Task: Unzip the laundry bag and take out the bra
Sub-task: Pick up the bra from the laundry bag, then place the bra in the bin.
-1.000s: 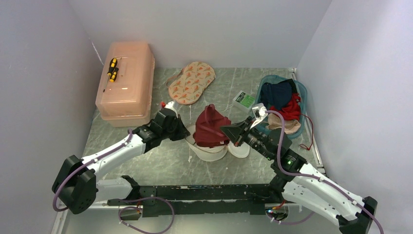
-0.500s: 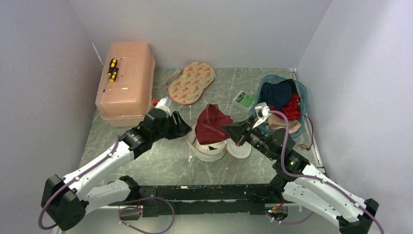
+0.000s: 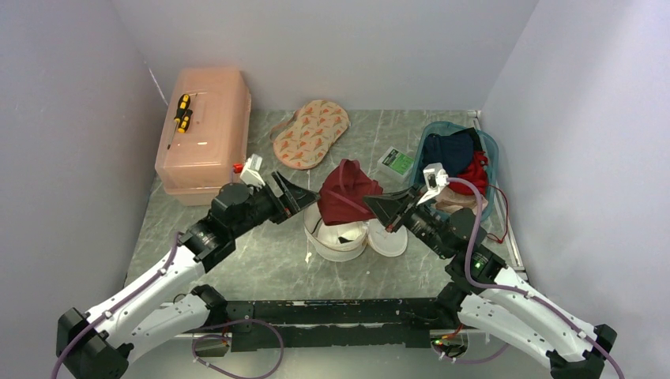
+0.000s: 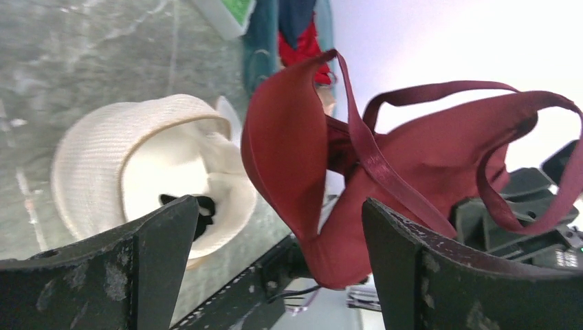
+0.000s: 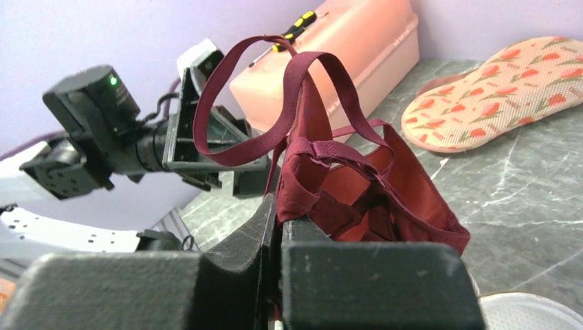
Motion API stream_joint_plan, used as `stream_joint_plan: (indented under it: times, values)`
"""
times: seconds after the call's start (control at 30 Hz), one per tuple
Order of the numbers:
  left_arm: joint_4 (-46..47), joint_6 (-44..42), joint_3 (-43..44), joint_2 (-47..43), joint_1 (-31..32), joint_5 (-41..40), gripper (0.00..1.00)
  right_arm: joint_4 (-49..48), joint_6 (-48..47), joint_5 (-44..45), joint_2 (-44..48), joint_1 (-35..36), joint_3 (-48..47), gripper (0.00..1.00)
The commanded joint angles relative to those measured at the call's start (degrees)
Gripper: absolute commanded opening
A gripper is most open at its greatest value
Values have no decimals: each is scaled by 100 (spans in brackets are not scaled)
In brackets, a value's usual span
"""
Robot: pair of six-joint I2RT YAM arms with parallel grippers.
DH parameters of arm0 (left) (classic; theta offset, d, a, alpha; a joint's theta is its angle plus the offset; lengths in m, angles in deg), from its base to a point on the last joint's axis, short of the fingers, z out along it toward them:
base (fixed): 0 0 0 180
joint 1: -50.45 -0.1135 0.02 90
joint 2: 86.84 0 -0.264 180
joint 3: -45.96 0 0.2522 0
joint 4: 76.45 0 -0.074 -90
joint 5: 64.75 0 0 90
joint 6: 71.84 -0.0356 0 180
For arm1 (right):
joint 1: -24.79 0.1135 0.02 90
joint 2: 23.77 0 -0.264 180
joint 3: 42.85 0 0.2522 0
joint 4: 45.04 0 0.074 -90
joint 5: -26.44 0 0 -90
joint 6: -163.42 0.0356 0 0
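Top view, centre of frame: a bag (image 3: 338, 241) of white mesh with a cream rim, upright on a grey marble table (image 3: 261, 260), mouth open upward. Round lid (image 3: 391, 241) folded out flat against its right side. Inside the bag, only a small dark shape, too small to identify.

Just above the open mouth, a maroon bra (image 3: 346, 193), bunched up and out of the bag. Pinched by the right gripper (image 3: 378, 208), reaching in from the lower right, jaws pressed together on the fabric. Cannot tell whether the lowest fold touches the bag's rim. In the right wrist view, straps looped up above the closed fingers (image 5: 234, 275), cups hanging beyond them.

Left of the bra, the left gripper (image 3: 303, 197), jaws spread wide, holding nothing, pointed at the bra and near it without touching. In the left wrist view, the bra hanging in the gap between the two parted fingers (image 4: 151, 261), with the bag behind at left.

Right edge of the top view: a teal basket (image 3: 494, 158), filled with a dark blue cloth (image 3: 450, 151), a red cloth (image 3: 476, 175) and a beige piece (image 3: 466, 205) at its lower end.

Upper left: a closed pink box (image 3: 204, 150), with two yellow-and-black screwdrivers (image 3: 182, 113) lying on its lid.

Upper centre: a beige pad (image 3: 310, 133) printed with orange marks, flat on the table. Between pad and basket, a small green-and-white packet (image 3: 396, 162).
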Motion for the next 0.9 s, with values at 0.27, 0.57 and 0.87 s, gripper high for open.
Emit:
stream_joint_plan:
  times: [0.27, 0.57, 0.87]
  values:
    - [2676, 1012, -676, 258, -3, 762, 94, -1048, 830, 554, -118, -7, -190, 0]
    - [3251, 830, -426, 917, 279, 723, 94, -1355, 1113, 345, -357, 0, -178, 0]
    - [4073, 737, -447, 1079, 286, 616, 94, -1389, 1276, 208, -385, 2, -7, 0]
